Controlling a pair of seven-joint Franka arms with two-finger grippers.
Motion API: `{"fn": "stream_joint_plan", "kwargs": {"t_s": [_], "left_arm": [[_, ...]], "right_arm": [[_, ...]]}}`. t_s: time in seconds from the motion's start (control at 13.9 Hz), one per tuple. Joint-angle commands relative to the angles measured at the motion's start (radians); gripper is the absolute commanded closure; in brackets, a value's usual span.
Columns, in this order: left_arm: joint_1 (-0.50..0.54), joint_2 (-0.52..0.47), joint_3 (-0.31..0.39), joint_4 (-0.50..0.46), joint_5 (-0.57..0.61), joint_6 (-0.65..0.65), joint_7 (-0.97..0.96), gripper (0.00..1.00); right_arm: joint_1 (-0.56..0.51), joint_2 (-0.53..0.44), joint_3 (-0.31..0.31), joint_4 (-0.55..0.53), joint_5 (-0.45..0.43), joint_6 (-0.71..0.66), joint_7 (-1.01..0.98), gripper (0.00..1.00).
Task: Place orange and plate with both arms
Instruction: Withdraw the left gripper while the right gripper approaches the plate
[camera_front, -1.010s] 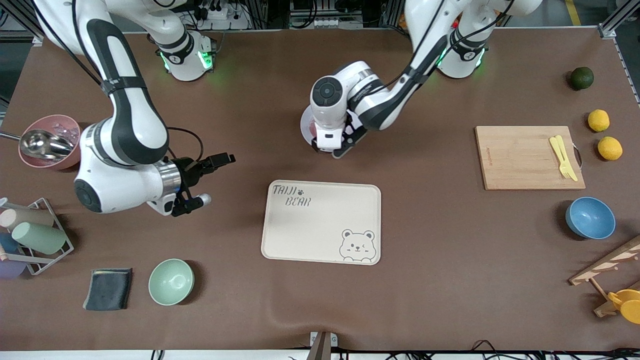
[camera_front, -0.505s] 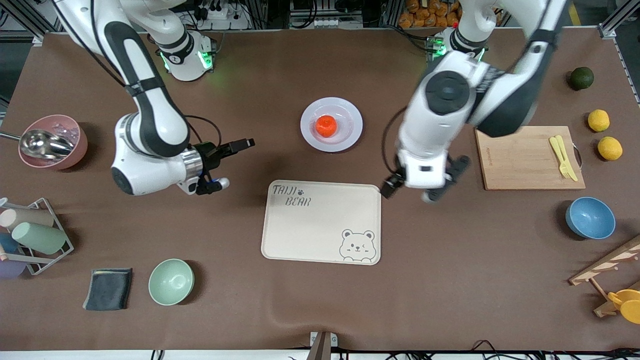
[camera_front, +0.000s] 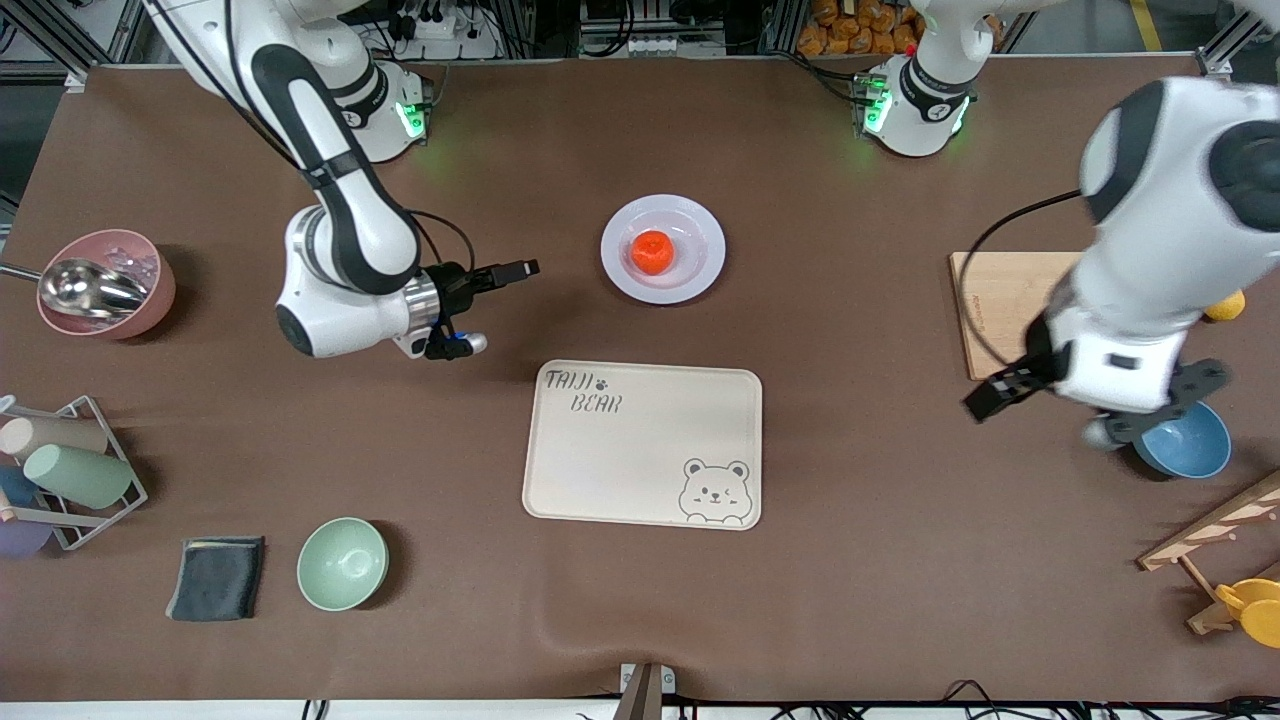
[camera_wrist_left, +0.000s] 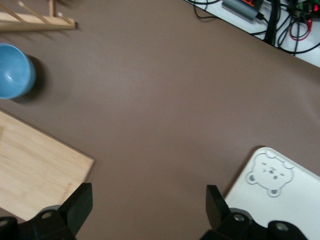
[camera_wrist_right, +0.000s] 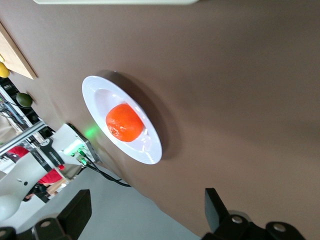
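Front view: both jaws spread wide, seemingly empty; orange (camera_front: 651, 251) on plate (camera_front: 700, 275)

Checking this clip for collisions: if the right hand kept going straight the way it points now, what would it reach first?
Most likely the plate carrying the orange. The open right hand points across bare table toward it; its height is unclear.

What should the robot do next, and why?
Probably the right pincer should move toward the plate and grip its rim. The orange already sits on the plate, the right pincer is open, empty and close by, and the left pincer is open over the table by the blue bowl.
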Motion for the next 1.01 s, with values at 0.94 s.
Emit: {"fn": "stream_joint_plan", "kwargs": {"t_s": [0.94], "left_arm": [[-0.022, -0.288, 0.231, -0.162, -0.173, -0.128, 0.615, 0.0]], "right_arm": [[0.206, 0.062, -0.006, -0.226, 0.537, 0.19, -0.406, 0.0]]}}
